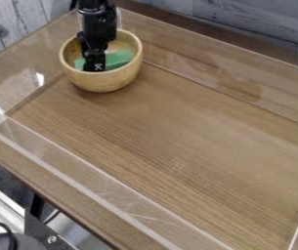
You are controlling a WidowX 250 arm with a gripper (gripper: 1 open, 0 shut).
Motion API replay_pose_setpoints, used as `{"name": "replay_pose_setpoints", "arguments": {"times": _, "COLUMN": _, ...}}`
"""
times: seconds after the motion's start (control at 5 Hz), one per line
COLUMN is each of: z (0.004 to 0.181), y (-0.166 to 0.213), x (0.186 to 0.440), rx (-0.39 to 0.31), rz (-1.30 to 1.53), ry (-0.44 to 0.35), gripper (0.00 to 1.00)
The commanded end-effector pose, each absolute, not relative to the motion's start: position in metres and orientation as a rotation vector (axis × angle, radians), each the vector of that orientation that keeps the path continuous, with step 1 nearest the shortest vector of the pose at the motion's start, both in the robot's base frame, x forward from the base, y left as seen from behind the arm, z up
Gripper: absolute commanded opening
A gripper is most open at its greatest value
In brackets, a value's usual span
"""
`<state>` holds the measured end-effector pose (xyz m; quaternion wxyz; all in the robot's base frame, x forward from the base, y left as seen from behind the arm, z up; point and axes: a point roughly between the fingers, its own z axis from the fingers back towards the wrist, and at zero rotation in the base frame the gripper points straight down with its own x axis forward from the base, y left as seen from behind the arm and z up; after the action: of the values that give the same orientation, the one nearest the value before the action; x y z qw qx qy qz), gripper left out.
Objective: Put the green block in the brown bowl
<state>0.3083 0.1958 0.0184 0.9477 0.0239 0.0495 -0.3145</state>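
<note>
The brown bowl (106, 78) stands at the far left of the wooden table. Inside it lies the green block (113, 61), partly covered by the gripper. My black gripper (94, 60) reaches straight down into the bowl, its fingers closed around the block's left part. The lower fingertips are hidden by the bowl's wall and the block.
The wooden table (178, 127) is bordered by a clear plastic rim (60, 161) along its front and left edges. A grey plank wall (21, 20) stands behind the bowl.
</note>
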Motion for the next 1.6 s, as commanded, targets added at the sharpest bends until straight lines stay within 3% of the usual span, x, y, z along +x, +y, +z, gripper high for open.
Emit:
{"name": "replay_pose_setpoints", "arguments": {"times": 0.0, "z": 0.018, "y": 0.195, "x": 0.306, "rx": 0.032, "rz": -0.638, "ry": 0.117, "gripper": 0.00}}
{"name": "replay_pose_setpoints", "arguments": {"times": 0.6, "z": 0.032, "y": 0.198, "x": 0.313, "rx": -0.002, "rz": -0.600, "ry": 0.128, "gripper": 0.00}}
{"name": "replay_pose_setpoints", "arguments": {"times": 1.0, "z": 0.027, "y": 0.193, "x": 0.318, "rx": -0.051, "rz": -0.584, "ry": 0.150, "gripper": 0.00}}
{"name": "replay_pose_setpoints", "arguments": {"times": 1.4, "z": 0.019, "y": 0.199, "x": 0.317, "rx": -0.034, "rz": -0.571, "ry": 0.137, "gripper": 0.00}}
